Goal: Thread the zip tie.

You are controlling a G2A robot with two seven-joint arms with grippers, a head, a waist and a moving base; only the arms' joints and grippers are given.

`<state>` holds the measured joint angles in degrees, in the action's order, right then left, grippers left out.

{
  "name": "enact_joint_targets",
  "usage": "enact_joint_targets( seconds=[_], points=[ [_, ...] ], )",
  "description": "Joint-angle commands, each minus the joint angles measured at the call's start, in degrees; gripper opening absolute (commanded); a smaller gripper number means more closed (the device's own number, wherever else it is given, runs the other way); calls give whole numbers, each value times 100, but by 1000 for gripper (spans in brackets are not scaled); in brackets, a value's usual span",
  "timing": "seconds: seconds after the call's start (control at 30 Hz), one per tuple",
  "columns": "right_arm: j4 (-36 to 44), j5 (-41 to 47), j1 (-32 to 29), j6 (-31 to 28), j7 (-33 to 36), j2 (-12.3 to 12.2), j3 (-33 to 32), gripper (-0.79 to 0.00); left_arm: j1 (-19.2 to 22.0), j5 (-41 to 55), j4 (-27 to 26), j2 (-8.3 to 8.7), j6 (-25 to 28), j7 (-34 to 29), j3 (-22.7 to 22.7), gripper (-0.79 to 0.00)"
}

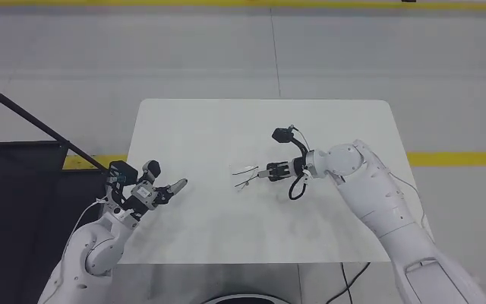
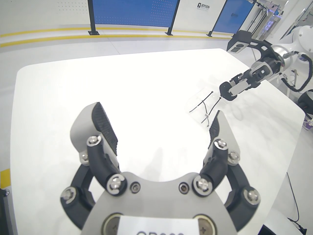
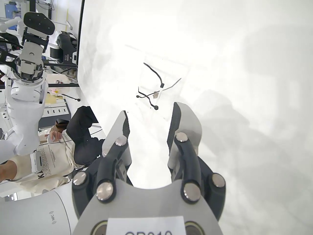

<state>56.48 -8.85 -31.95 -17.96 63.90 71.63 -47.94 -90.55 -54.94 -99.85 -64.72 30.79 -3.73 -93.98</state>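
Three black zip ties (image 1: 244,172) lie loose near the middle of the white table (image 1: 213,129), on a clear plastic sheet. In the right wrist view one curved tie (image 3: 156,73) lies farther out and another tie (image 3: 149,101) ends with its head just ahead of my right gripper (image 3: 150,114). That gripper is half open and well above the table, with nothing between its fingers. From the left wrist view the ties (image 2: 201,101) lie beyond my open left gripper (image 2: 157,121), and the right gripper (image 2: 226,92) is at their far end. My left gripper (image 1: 176,187) is over the table's front left.
The table's right edge (image 2: 297,133) and front edge are close to the arms. A cable (image 1: 298,186) loops under the right wrist. Bare tabletop lies between the two grippers and across the back of the table.
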Motion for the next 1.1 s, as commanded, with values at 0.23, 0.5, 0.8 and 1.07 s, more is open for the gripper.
enact_joint_targets(
  seconds=[0.23, 0.5, 0.8, 1.07],
  points=[
    [-444, 132, 202, -124, -41, 131, 188, -496, 0, 0, 0, 0, 0, 0, 0, 0],
    [-686, 195, 344, -157, -41, 235, 326, -536, 0, 0, 0, 0, 0, 0, 0, 0],
    [-914, 251, 469, -220, -32, 333, 433, -603, 0, 0, 0, 0, 0, 0, 0, 0],
    [-1046, 297, 530, -282, 13, 393, 485, -763, 0, 0, 0, 0, 0, 0, 0, 0]
  ],
)
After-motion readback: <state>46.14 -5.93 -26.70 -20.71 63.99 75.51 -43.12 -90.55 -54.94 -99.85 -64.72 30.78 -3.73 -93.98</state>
